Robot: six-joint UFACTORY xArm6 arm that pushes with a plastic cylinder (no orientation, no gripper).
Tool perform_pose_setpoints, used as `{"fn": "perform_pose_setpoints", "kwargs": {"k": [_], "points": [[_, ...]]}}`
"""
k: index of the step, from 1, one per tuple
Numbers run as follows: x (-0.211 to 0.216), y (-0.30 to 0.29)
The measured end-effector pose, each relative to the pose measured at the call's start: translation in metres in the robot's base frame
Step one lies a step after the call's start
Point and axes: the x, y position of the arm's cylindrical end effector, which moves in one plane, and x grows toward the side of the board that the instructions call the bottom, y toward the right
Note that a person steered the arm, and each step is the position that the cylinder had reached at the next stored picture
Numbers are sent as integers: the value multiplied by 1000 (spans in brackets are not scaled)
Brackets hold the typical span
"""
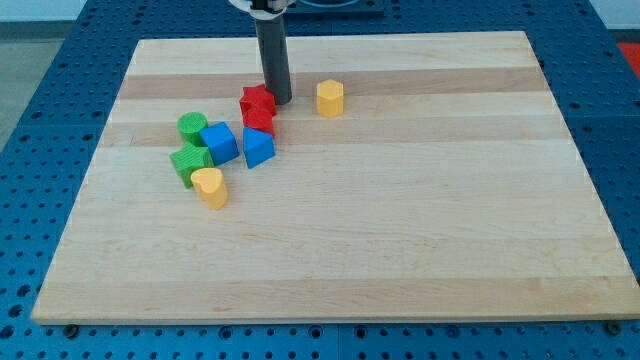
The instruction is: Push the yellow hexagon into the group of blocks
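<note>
The yellow hexagon [330,97] stands alone on the wooden board, near the view's top centre. My tip [279,101] is just left of it, a small gap apart, and touches or nearly touches the red star [257,100]. The group lies to the lower left: the red star, a second red block [260,121] below it, a blue triangular block [257,148], a blue cube [219,142], a green cylinder [192,126], a green star-like block [190,161] and a yellow heart [210,186].
The wooden board [400,230] rests on a blue perforated table [40,80]. The rod's dark shaft [272,50] rises from the tip to the view's top edge.
</note>
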Motion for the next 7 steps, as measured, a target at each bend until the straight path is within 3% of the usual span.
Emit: {"fn": "perform_pose_setpoints", "kwargs": {"k": [2, 5, 7], "points": [[0, -2], [-121, 38], [-129, 91]]}}
